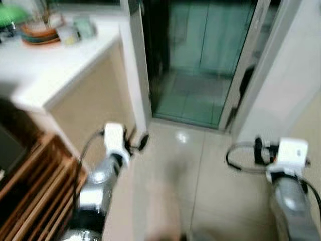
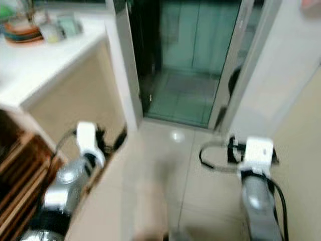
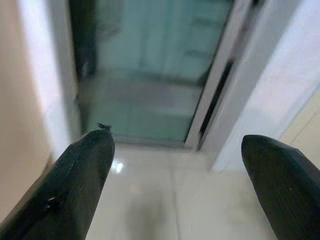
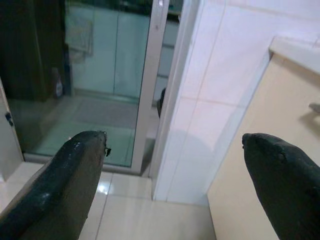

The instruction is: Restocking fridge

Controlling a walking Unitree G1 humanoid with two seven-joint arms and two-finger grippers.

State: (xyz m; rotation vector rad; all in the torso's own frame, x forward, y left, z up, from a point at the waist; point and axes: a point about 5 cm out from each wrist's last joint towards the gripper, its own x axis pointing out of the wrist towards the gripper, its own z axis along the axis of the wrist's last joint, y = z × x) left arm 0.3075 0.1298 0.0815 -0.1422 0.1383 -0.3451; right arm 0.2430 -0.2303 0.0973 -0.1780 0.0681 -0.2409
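Left gripper (image 3: 175, 165) and right gripper (image 4: 175, 165) both spread, empty, facing glass door (image 1: 200, 55); fridge handling and grip point not judgeable yet.

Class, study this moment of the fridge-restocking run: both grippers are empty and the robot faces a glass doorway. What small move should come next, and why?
Probably turn left toward the white counter, where dishes sit. The left gripper and right gripper are both open and hold nothing, and only the glass door and tiled floor lie ahead; nothing to stock is in reach.
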